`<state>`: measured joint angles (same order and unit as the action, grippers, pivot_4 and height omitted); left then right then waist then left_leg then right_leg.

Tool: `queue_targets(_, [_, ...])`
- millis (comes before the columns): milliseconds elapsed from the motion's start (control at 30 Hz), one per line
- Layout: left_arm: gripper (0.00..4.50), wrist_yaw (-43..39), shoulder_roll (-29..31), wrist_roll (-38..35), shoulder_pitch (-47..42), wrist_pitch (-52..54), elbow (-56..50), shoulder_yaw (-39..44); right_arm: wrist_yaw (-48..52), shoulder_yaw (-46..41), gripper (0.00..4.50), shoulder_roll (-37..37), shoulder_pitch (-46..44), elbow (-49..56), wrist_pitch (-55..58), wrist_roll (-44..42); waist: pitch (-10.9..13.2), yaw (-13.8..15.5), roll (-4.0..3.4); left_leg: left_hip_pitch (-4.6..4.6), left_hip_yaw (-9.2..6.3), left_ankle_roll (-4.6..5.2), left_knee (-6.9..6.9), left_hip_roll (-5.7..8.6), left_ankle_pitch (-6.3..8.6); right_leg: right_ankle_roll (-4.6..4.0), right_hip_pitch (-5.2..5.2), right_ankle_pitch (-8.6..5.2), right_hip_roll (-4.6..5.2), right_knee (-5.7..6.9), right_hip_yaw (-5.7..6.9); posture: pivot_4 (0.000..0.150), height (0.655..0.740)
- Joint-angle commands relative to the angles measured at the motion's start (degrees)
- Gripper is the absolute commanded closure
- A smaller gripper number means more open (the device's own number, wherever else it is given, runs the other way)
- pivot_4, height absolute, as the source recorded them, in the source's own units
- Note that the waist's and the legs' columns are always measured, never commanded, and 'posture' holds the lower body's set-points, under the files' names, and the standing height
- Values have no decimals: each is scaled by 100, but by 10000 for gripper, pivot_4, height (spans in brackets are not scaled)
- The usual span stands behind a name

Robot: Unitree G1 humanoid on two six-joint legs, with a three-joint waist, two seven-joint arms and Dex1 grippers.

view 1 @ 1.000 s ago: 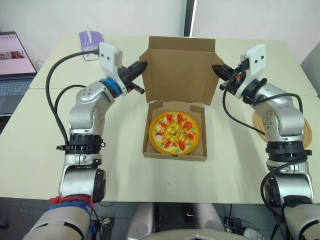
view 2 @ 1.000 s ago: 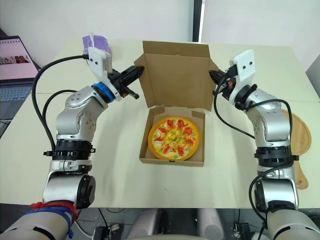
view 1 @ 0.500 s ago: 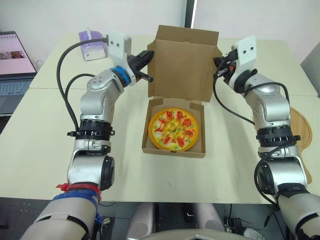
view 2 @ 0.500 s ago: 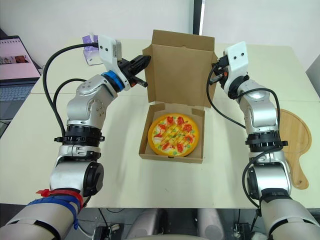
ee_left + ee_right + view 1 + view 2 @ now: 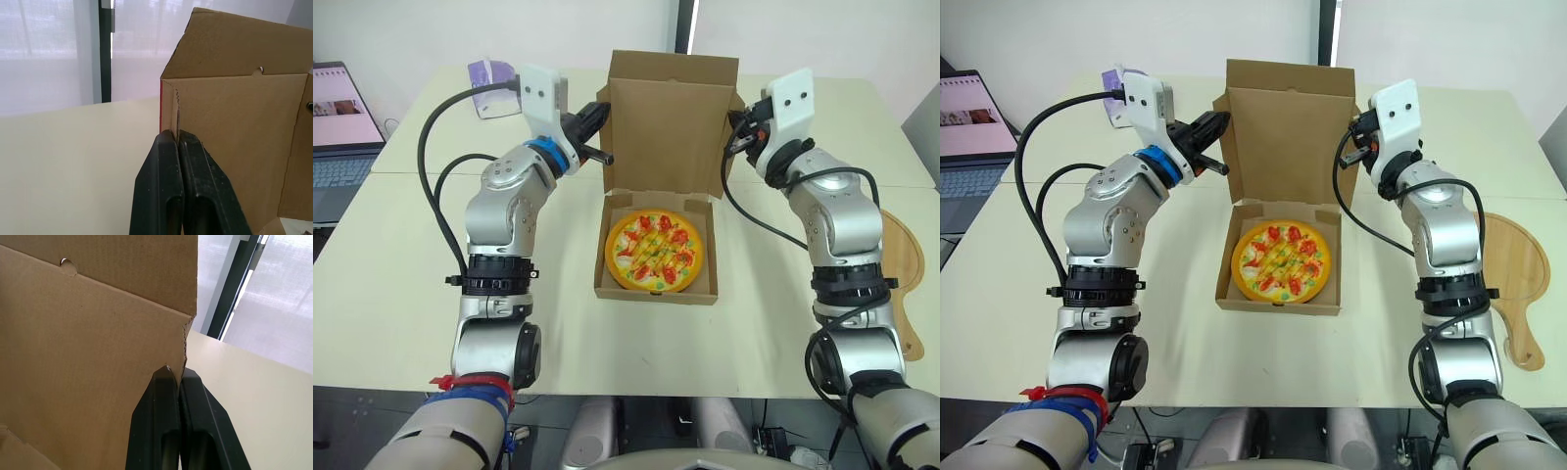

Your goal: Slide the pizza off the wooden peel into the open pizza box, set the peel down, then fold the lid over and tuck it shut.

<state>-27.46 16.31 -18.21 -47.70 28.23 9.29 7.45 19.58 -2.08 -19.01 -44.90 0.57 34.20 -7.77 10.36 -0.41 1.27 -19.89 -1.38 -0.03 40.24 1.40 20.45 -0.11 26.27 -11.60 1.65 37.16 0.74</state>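
Note:
The pizza (image 5: pixel 656 250) lies in the tray of the open cardboard box (image 5: pixel 603 279) at the table's middle. The lid (image 5: pixel 671 127) stands upright behind it. My left gripper (image 5: pixel 600 110) is shut, its tips touching the lid's left side flap (image 5: pixel 234 122) near the top corner. My right gripper (image 5: pixel 736 127) is also shut, its tips against the lid's right edge (image 5: pixel 88 333). I cannot tell whether either gripper pinches the cardboard. The wooden peel (image 5: pixel 1508 284) lies flat on the table to the right, behind my right arm.
A laptop (image 5: pixel 337 117) stands open at the far left. A small purple container (image 5: pixel 491 76) sits at the back left of the table. Bare tabletop lies in front of the box and to both sides.
Both grippers have moved slightly up, still at the lid's two side edges. The lid now stands a little more upright. The camera view has not shifted.

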Motion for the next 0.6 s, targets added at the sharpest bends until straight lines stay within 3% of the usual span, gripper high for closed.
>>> queue_targets(33, [44868, 172, -134, -223, 235, 318, -1005, -114, -109, 85, 45000, 112, 136, 784, 297, -83, 0, 3, 0, 0, -1, 0, 0, 0, 0, 0, -1, 0, 0, 1, 0, 1500, 7400])
queue_targets(400, [44868, 920, -287, -32, 1453, 408, -2717, -198, -522, 89, 45000, 510, 725, 2325, 1356, -238, -3, 5, -2, 4, 0, 0, 1, 0, 0, 0, -4, 0, 0, 1, -2, 1500, 7400])
queue_targets(600, [44868, 1020, -278, 123, 1635, 263, -2882, -338, -678, 229, 45000, 728, 630, 2687, 1820, -235, -4, 3, -2, 6, 0, 0, 1, 0, 0, -1, -6, 1, -2, 2, -2, 1500, 7400])
